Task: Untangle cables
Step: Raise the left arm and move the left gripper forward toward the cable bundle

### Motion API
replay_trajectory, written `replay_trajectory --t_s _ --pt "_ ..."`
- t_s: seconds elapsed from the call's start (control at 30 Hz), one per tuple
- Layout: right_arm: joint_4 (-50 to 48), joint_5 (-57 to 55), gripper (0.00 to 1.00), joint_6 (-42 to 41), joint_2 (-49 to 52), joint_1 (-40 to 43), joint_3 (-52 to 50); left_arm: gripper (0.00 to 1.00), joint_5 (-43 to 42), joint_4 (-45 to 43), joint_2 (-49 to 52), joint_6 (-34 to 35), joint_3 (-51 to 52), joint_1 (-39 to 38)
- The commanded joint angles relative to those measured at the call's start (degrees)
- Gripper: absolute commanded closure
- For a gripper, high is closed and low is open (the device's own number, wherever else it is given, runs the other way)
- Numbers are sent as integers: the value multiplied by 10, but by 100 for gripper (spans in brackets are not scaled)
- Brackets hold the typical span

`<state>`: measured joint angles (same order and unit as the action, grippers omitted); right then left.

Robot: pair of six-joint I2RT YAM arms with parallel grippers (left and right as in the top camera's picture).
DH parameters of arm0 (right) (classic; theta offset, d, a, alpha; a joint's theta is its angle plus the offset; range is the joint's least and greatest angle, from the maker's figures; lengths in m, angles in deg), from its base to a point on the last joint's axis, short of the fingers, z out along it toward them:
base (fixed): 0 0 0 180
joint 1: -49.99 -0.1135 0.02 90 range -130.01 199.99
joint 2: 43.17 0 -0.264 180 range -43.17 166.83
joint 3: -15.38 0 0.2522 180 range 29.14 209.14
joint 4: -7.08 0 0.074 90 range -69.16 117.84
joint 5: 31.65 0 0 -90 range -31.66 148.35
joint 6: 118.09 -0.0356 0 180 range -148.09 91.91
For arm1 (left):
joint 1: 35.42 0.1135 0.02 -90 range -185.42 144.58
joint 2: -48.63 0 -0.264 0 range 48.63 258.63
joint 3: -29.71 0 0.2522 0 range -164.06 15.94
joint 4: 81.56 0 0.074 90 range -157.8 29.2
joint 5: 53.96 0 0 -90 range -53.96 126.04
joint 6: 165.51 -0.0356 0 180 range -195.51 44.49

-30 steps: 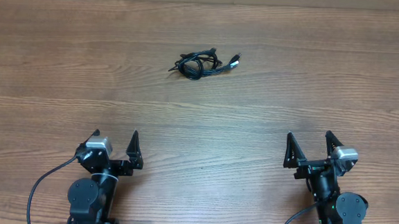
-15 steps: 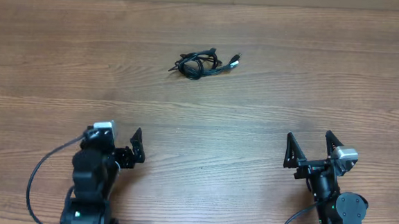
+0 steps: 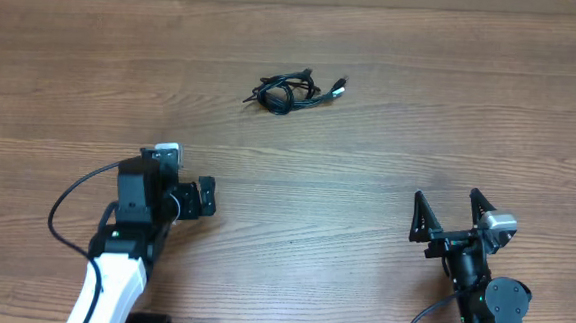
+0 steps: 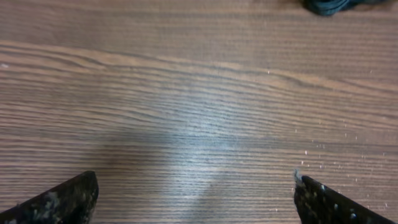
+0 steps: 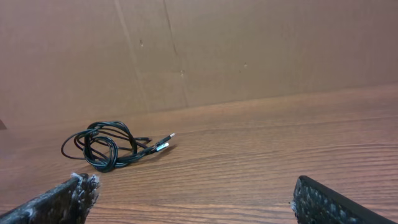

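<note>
The cables (image 3: 290,92) lie as a small knotted black bundle with metal-tipped plugs on the wooden table (image 3: 421,110), far centre. My left gripper (image 3: 204,197) is open, near left of the table, well short of the bundle and pointing down at bare wood. In the left wrist view the cables (image 4: 329,6) just show at the top right edge, far beyond the left gripper (image 4: 195,182). My right gripper (image 3: 447,194) stands open at the near right with nothing in it. Seen from the right wrist, the cables (image 5: 109,146) lie ahead and left of the right gripper (image 5: 193,183).
A brown cardboard wall (image 5: 249,50) closes the far edge of the table. A thick black robot cable (image 3: 59,213) loops out beside the left arm.
The left arm has lifted and reached forward toward the table's middle, tipping its gripper downward. The right arm and the cables have not moved.
</note>
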<state>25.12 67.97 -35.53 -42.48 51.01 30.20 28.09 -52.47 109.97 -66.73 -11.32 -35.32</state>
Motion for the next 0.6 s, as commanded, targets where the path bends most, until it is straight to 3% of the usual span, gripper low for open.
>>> replay_trajectory --t_s 0.0,0.27,0.57 --pt "-3 -6 0 2 -5 -4 -6 0 -30 13 46 -27 -38 2" --pt "-3 -6 0 2 -5 -4 -6 0 -19 103 129 -63 -110 -11" --pt "-3 -6 0 2 -5 -4 -6 0 -21 111 167 -126 -137 -105"
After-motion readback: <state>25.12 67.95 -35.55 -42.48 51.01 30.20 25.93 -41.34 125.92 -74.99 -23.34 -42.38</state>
